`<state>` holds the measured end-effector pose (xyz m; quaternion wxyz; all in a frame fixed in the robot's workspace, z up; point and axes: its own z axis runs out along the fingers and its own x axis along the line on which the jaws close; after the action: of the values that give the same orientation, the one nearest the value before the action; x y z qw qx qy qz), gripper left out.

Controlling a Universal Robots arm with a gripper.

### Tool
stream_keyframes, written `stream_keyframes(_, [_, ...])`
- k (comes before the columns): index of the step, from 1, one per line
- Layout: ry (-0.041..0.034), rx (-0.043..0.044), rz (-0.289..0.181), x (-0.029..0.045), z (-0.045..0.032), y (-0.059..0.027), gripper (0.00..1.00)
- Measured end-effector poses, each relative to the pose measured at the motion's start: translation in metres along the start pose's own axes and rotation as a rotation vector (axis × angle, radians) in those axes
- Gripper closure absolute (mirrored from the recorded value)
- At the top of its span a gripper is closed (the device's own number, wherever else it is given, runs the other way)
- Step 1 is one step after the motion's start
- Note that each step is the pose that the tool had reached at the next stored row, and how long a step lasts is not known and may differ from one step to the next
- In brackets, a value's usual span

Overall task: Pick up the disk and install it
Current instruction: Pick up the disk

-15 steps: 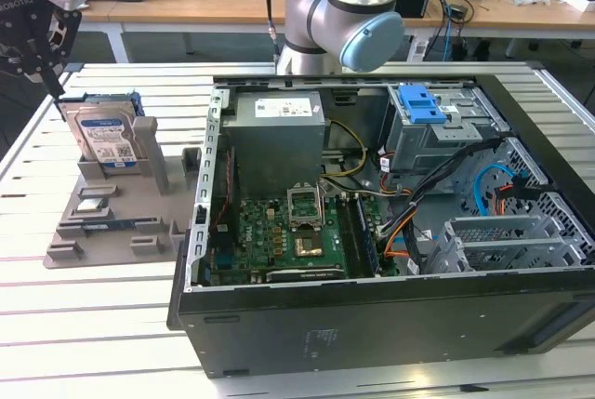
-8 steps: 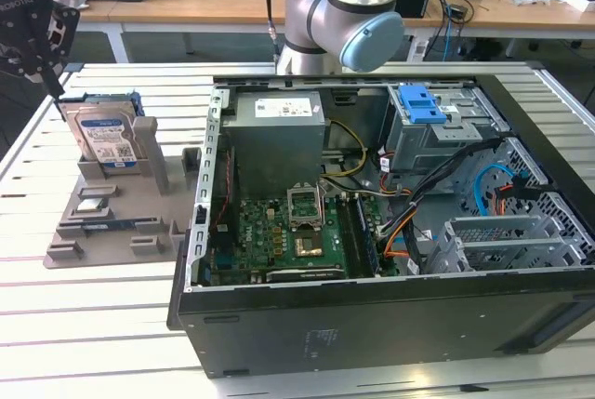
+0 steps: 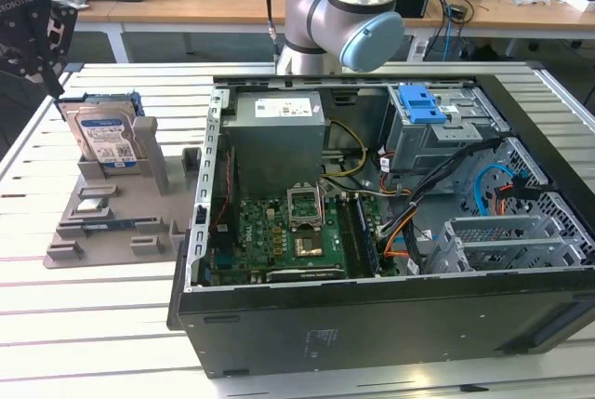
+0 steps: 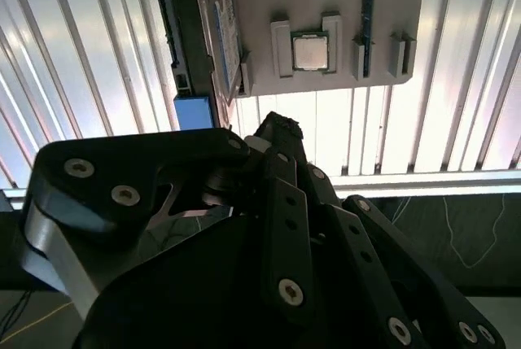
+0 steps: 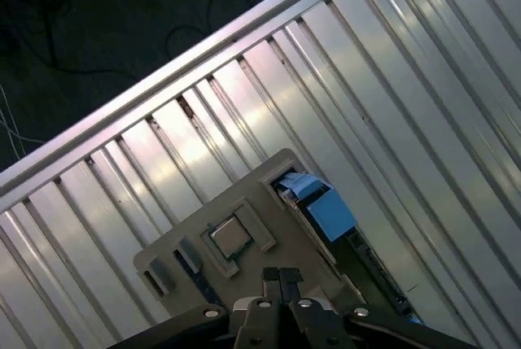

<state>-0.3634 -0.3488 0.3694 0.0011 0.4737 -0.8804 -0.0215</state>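
Observation:
The disk (image 3: pixel 104 136) is a silver drive with a white-and-blue label in a bright blue carrier. It stands upright in a slot of the grey fixture (image 3: pixel 112 222) at the exterior view's left. My black gripper (image 3: pixel 54 83) hangs above and just beyond the disk's outer edge, apart from it, fingers shut together on nothing. In the second wrist view the disk (image 4: pixel 213 32) shows edge-on beyond the gripper (image 4: pixel 281 125). In the first wrist view the blue carrier (image 5: pixel 327 208) lies past the shut fingertips (image 5: pixel 286 276).
An open computer case (image 3: pixel 372 320) fills the exterior view's middle and right, with a motherboard, cables and a blue latch (image 3: pixel 423 101) on its drive bay. The fixture also holds a processor chip (image 4: pixel 309 50). The slatted metal table (image 3: pixel 102 325) ends close behind the fixture.

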Motion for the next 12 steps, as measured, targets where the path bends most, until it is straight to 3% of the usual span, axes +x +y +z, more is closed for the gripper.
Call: stream_keyframes(12, [0.0054, -0.0026, -0.138, 0.0, 0.0, 0.0, 0.89])
